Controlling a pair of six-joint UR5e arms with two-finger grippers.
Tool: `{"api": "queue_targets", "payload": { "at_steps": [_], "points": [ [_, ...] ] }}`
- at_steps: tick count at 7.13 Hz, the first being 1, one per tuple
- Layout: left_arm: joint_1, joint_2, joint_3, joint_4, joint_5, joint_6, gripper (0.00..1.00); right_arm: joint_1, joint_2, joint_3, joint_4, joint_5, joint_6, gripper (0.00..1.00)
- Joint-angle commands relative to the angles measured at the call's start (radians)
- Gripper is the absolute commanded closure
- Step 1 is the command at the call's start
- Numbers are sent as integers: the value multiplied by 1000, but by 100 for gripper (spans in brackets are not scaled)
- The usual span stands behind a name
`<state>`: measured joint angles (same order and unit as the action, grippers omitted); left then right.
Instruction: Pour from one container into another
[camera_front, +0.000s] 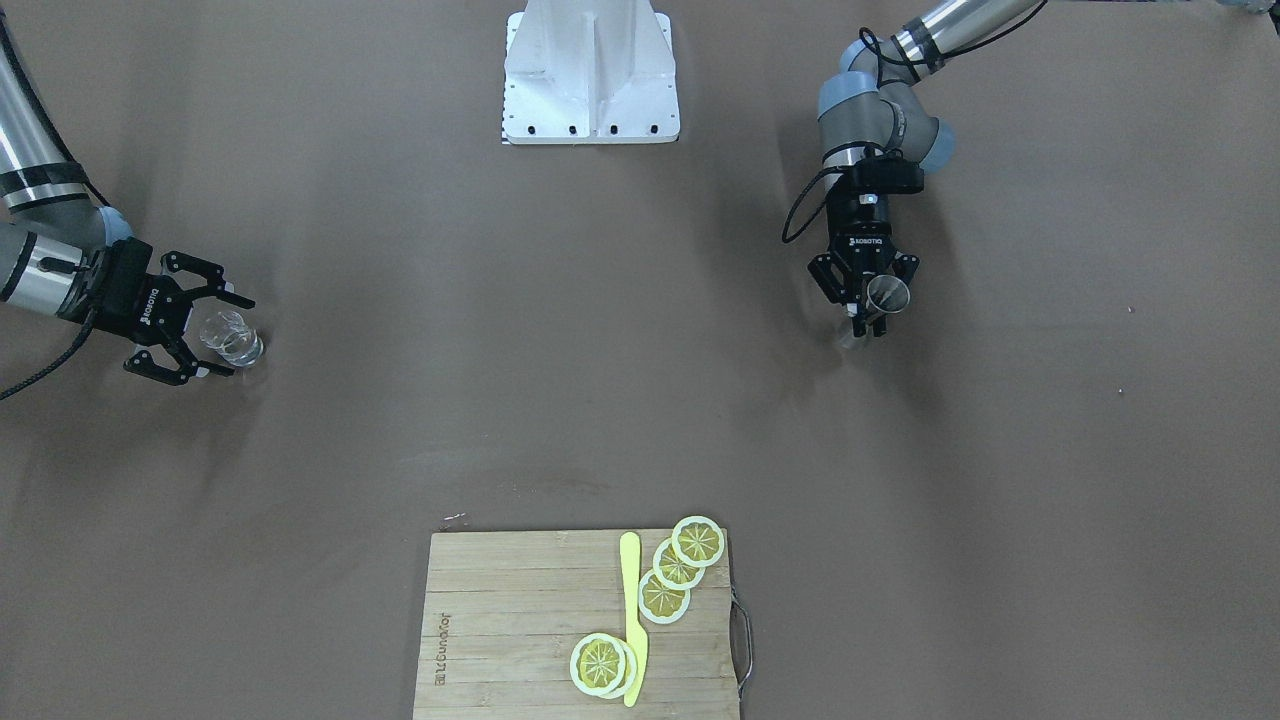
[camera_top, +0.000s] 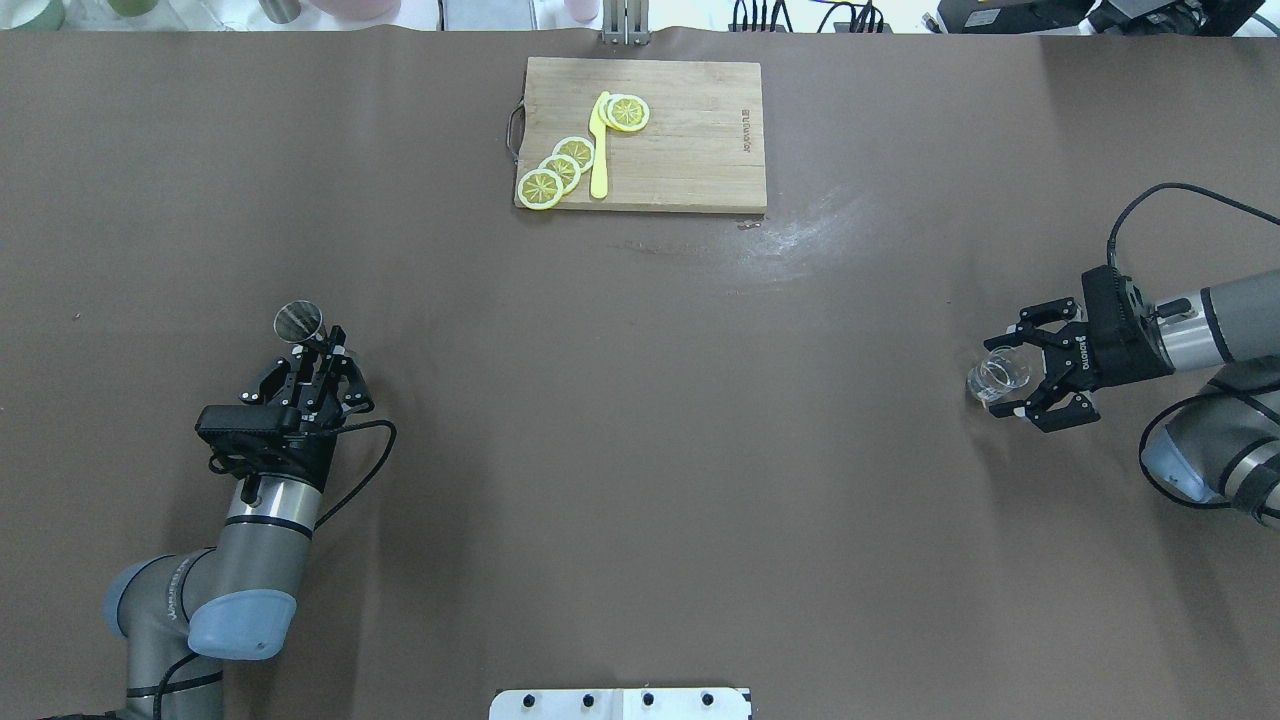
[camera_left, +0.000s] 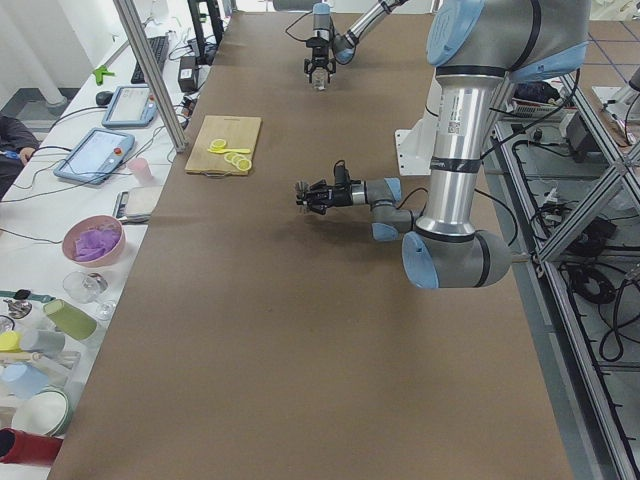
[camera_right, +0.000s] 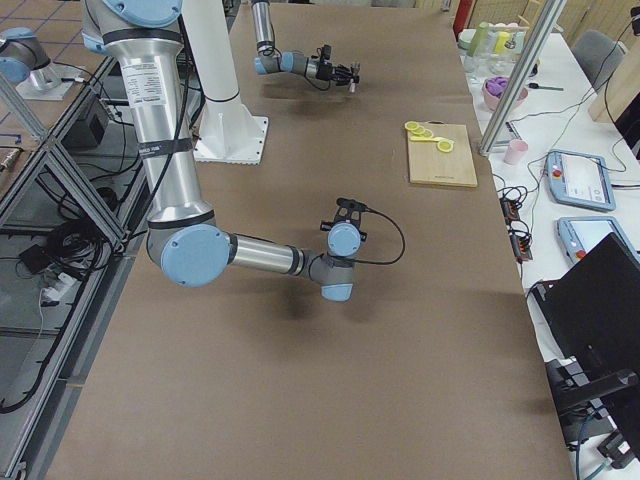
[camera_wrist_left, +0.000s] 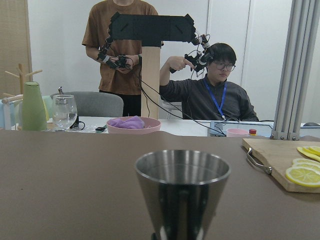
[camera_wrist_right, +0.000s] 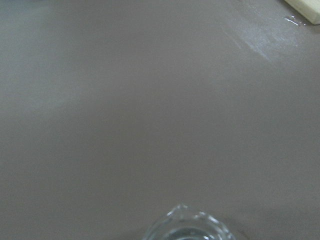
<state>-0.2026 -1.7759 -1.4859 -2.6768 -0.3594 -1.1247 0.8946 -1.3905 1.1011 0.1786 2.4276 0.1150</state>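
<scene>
Tapering steel cup (camera_front: 888, 293) pinched by left claw (camera_front: 868, 325); right claw (camera_top: 1018, 370) splayed round seemingly fluted glass (camera_front: 232, 340).

ROBOTIQ is printed on the left gripper (camera_front: 868, 323) and right gripper (camera_front: 236, 337).

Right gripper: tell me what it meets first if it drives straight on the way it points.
The clear glass: it stands between the right gripper's spread fingers, so any advance would likely reach it at once. Past it, only the table seems to lie in that line.
</scene>
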Motion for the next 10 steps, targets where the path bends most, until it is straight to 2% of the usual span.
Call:
{"api": "queue_targets", "payload": {
  "at_steps": [1, 3, 6, 7, 9, 10],
  "points": [
    [-46, -94, 1, 8, -7, 115, 100, -6, -8, -1, 33, -10, -1, 11],
    [-116, -178, 0, 5, -149, 155, 100, -6, -12, -1, 33, -12, -1, 24],
    [-167, -336, 6, 93, -187, 235, 100, -8, -16, -10, 48, -24, -1, 25],
    [-172, -361, 7, 121, -188, 235, 100, -8, -16, -15, 50, -27, -1, 36],
    [-191, -401, 19, 173, -245, 237, 100, -6, -13, -14, 50, -25, -1, 100],
    [-192, -446, 83, 175, -248, 235, 100, -6, -12, -10, 50, -19, 0, 100]
  ]
}}
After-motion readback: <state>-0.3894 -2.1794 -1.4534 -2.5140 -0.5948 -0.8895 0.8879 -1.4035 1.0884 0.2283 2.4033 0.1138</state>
